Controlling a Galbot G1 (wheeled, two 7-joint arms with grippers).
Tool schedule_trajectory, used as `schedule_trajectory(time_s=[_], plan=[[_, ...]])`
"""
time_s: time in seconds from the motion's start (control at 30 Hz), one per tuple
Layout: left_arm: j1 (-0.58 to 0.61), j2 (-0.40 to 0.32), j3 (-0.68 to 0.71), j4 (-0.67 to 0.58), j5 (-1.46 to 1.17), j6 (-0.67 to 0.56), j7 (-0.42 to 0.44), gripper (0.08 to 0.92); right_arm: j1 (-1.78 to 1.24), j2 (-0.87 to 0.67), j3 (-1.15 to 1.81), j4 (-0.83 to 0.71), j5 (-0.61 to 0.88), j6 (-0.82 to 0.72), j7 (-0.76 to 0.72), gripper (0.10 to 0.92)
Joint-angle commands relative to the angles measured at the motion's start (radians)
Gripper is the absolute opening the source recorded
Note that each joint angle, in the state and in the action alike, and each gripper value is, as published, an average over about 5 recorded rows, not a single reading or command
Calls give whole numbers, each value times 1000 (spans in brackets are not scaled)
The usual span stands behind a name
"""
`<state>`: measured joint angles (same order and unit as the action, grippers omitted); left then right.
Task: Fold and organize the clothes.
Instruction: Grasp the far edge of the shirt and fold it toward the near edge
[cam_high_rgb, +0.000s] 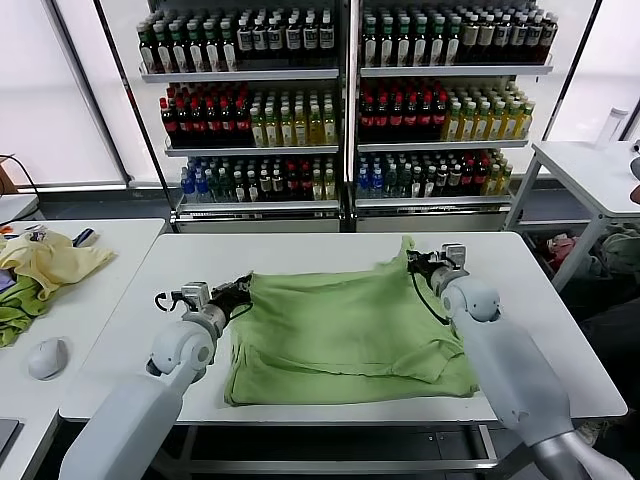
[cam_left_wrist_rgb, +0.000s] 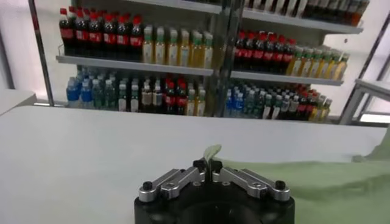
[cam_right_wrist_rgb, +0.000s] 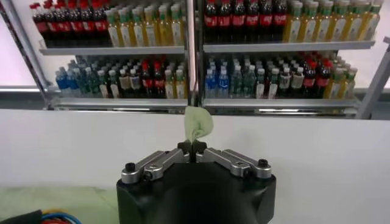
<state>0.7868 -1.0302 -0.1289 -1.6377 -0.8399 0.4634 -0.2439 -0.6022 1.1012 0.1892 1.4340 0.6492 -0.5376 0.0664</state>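
The light green polo shirt (cam_high_rgb: 345, 335) lies partly folded on the white table (cam_high_rgb: 540, 300), its print hidden. My left gripper (cam_high_rgb: 243, 288) is shut on the shirt's far left corner; in the left wrist view the gripper (cam_left_wrist_rgb: 208, 167) pinches a tuft of green fabric (cam_left_wrist_rgb: 211, 152). My right gripper (cam_high_rgb: 415, 260) is shut on the far right corner, lifted a little; in the right wrist view the gripper (cam_right_wrist_rgb: 192, 148) holds a small bunch of fabric (cam_right_wrist_rgb: 197, 123) sticking up between its tips.
A pale yellow garment (cam_high_rgb: 50, 258) and a darker green cloth (cam_high_rgb: 18, 305) lie on the left table with a white mouse (cam_high_rgb: 46, 357). Drink shelves (cam_high_rgb: 340, 100) stand behind. Another white table (cam_high_rgb: 590, 170) is at the far right.
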Motion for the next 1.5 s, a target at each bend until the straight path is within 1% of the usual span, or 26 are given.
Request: schedule_trajectory(time_s=[0.03,0.27,0.47,0.63,0.87,0.93,1.03,1.13,1.23,1.37,1.5], plan=[[117,48,-31,-157,-43,15,8,105,-249,-105,137,337,33,-15,10,121],[175,81,-41,-192,-18,46,11,105,-468,-143,261,477,43,-23,26,121],[227,88,-37,-206,21,76,17,105,-584,-115,307,537,39,-35,53,121],[250,88,-25,-192,78,96,23,105,-618,-89,308,535,30,-38,63,121],[242,74,-16,-159,134,93,31,112,-600,-58,269,481,26,-41,85,121],[243,68,-17,-164,141,87,30,145,-597,-53,262,472,16,-41,86,127],[257,58,-23,-181,164,75,19,225,-602,-50,259,471,-19,-41,81,180],[292,41,-41,-216,205,59,-5,311,-616,-50,267,488,-39,-40,79,263],[342,8,-73,-263,261,41,-46,398,-634,-49,281,513,-42,-40,78,349],[416,-63,-114,-311,333,19,-92,510,-657,-49,300,540,-46,-39,76,470],[460,-131,-135,-308,346,-2,-114,623,-668,-49,306,551,-46,-31,76,583]])
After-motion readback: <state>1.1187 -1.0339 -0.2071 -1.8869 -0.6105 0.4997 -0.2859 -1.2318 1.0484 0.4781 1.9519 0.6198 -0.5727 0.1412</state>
